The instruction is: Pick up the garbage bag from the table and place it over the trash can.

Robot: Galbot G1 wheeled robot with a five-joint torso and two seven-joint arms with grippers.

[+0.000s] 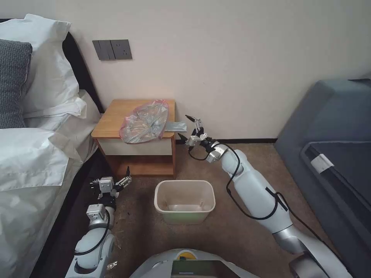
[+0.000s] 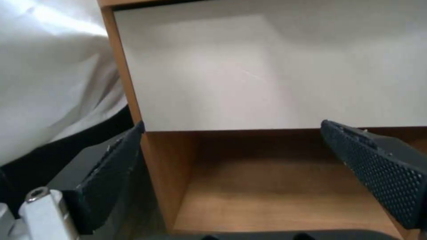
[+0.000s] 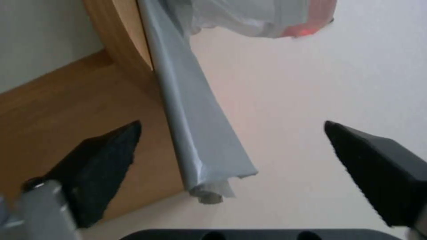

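Observation:
The garbage bag [image 1: 145, 121], crinkly clear plastic with a pink rim, lies on the small wooden table [image 1: 112, 117] and droops over its front edge. A grey folded strip [image 1: 176, 126] of plastic juts out past the table's right side. My right gripper [image 1: 183, 125] is open, its fingers either side of the strip's free end. The right wrist view shows the strip [image 3: 195, 133] running between the spread fingers of the gripper [image 3: 232, 125], untouched. The trash can [image 1: 184, 200] stands upright on the carpet in front of the table. My left gripper [image 1: 111, 178] hangs open and low, facing the white drawer front [image 2: 222, 73].
A bed [image 1: 34, 154] with white linen lies close on the table's left. A grey sofa [image 1: 332, 135] fills the right side. The wall stands directly behind the table. Carpet lies open between the trash can and the sofa.

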